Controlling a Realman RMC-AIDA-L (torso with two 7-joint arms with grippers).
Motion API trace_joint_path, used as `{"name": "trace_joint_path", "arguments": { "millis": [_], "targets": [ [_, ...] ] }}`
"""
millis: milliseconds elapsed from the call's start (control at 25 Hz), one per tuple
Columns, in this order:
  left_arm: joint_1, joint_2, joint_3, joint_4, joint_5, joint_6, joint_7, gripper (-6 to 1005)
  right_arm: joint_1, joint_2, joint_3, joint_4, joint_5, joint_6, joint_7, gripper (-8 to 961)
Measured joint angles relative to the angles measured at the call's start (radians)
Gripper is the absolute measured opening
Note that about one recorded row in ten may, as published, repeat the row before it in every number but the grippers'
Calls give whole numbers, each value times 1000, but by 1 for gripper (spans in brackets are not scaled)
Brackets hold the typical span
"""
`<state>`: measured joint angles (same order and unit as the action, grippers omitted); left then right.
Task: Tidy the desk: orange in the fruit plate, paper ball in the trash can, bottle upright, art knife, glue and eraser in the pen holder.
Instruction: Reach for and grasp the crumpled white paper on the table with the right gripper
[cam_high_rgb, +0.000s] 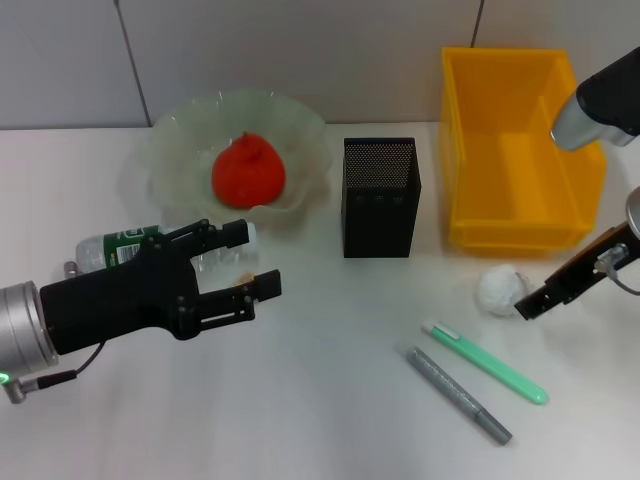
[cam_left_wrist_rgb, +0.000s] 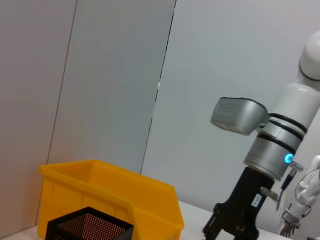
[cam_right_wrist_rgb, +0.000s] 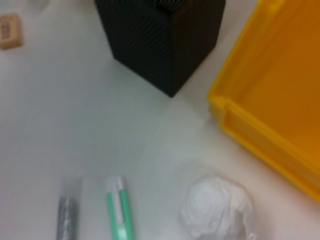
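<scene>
White worktop (cam_high_rgb: 320, 400) fills the lower two thirds of the head view. Pale grey panelled wall (cam_high_rgb: 300, 60) spans the upper edge, with dark vertical seams (cam_high_rgb: 130, 50) at upper left and upper right.

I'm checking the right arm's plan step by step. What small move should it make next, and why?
Probably bring the right gripper down to the paper ball: its tips are still short of the ball, which lies on the desk just in front of the trash can.
</scene>
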<state>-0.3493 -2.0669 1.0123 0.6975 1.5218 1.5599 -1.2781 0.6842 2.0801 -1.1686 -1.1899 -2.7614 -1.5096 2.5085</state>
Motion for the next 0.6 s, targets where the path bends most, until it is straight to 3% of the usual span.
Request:
{"name": "trace_joint_path", "arguments": {
  "millis": [600],
  "targets": [
    [-9, 0, 1, -36, 0, -7, 33, 806, 26, 1, -14, 97, 45, 100, -18, 789]
  ]
}}
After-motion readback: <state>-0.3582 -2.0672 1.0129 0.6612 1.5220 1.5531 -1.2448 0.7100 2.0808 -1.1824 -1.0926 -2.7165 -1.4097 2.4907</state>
